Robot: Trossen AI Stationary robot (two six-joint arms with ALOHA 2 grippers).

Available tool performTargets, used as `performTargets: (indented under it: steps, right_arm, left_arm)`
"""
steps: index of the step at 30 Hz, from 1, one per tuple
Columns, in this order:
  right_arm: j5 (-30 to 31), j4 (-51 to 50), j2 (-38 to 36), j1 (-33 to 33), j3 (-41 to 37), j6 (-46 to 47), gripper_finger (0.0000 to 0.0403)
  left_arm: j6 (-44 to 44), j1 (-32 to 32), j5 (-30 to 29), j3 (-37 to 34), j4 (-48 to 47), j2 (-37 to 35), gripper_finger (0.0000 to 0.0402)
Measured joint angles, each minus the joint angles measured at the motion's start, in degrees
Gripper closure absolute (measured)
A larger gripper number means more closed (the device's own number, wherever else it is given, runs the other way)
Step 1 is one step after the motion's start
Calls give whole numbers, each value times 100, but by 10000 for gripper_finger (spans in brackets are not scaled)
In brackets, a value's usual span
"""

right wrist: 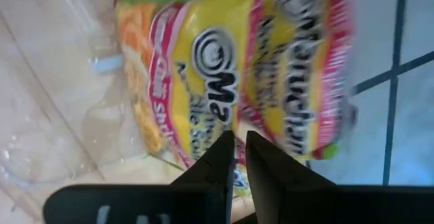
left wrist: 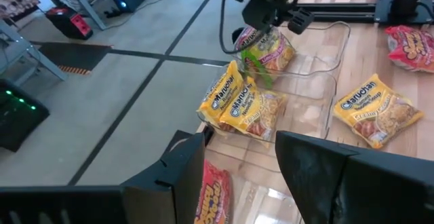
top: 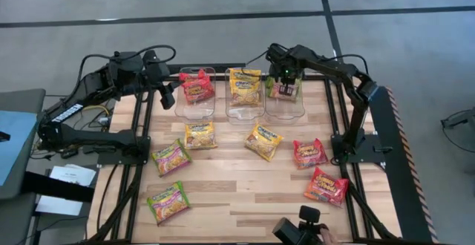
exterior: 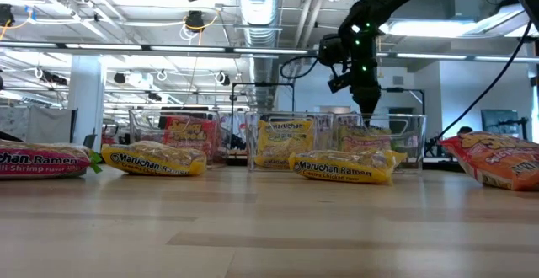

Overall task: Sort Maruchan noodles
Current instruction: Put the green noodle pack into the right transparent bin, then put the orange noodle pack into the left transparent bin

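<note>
Right gripper (top: 285, 82) is hanging over the right bin (top: 285, 113) at the far edge of the bench (top: 245, 200), reaching down into it. Its jaws are nearly closed, only a thin slit showing between the fingers (right wrist: 268, 176), tips right against the green-and-pink noodle packets (right wrist: 237, 68) in that bin; can't tell if they're actually pinching a packet edge or just touching it. At least two green-and-pink packets are sitting in there, leaning on edge. Middle bin (top: 245, 115) is holding yellow packets (top: 246, 86), left bin (top: 194, 111) is holding red packets (top: 197, 85). Left gripper (top: 168, 95) is waiting just beside the left bin, at the bench's far left corner; jaws are standing partly open with nothing in them. Loose packets are lying flat on the bench: two yellow ones (top: 200, 134) (top: 263, 140) just in front of the bins, two green-and-pink ones (top: 171, 157) (top: 168, 202) on the left side, two red ones (top: 309, 153) (top: 326, 186) on the right side. All six are well apart from both grippers.
</note>
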Motion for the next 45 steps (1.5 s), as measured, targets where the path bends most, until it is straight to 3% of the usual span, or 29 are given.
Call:
performTargets:
  steps: [5, 15, 23, 28, 37, 45]
  right_arm:
    - [-280, -260, 0, 27, 436, 121, 340]
    - [-270, -451, 0, 245, 862, 18, 340]
    - [-290, -807, 0, 727, 1125, 889, 340]
    - [-263, -1153, 0, 1104, 1430, 895, 340]
    - [441, -1279, 0, 1637, 1976, 1041, 340]
    - [777, -1961, 0, 1815, 2728, 1602, 340]
  left_arm:
    - [-4, 0, 2, 0, -15, 0, 230]
    - [-150, 0, 6, 0, -17, 0, 230]
    - [-234, 0, 701, 0, -24, 0, 230]
    - [-213, 2, 632, 0, -22, 2, 230]
    - [506, 2, -57, 287, 218, 4, 230]
    - [-81, 2, 216, 992, -584, 10, 230]
